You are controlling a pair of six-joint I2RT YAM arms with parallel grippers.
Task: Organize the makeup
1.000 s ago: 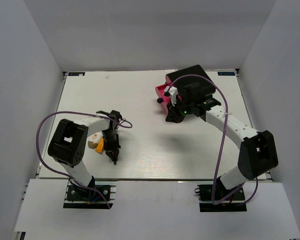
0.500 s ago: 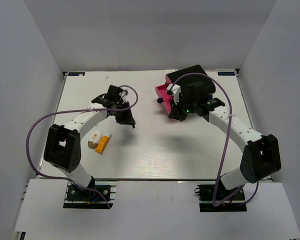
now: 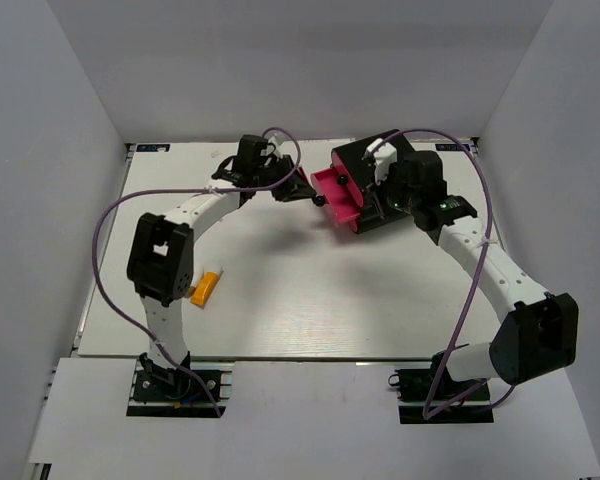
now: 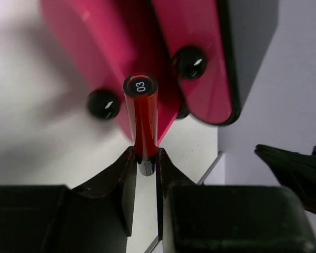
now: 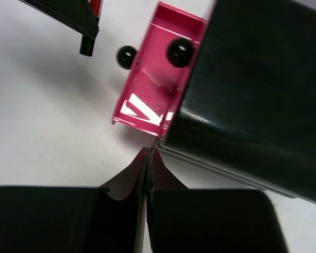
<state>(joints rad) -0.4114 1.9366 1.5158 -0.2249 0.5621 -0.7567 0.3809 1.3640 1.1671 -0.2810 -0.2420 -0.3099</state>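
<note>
**Item: red pencil, marked "03", in transit to the drawer**

Location: the red pencil (image 4: 141,113) is pinched in the left gripper (image 4: 146,155) and carried in the air just beside the front of the pulled-out pink drawer (image 3: 338,195) of the black box (image 3: 385,165). It is not yet inside. No item lies in that drawer yet; the pale patches are glare.

Grip: the left claw nips the pencil close to one end. Most of the barrel and the numbered cap stick out ahead of the fingers (image 4: 124,179). The right gripper (image 5: 148,155) has its jaws pressed together on nothing and hangs near the box's lower edge.

Handling, as judged:
- Weight: very light.
- Stiffness: rigid along its length, with no give under the pads.
- Surface: glossy and round, so it is likely to slip or swivel in a two-point pinch.
- Hold: an end grip lets the long free part droop or pivot. A hold nearer the middle would be steadier.
- Release: probably best laid low and lengthwise in the drawer, since it is likely to roll.

Also outstanding: the orange tube (image 3: 205,288) lies on the table (image 3: 310,300) well apart from the box. It looks soft-bodied and should be taken across its width without a hard squeeze.
</note>
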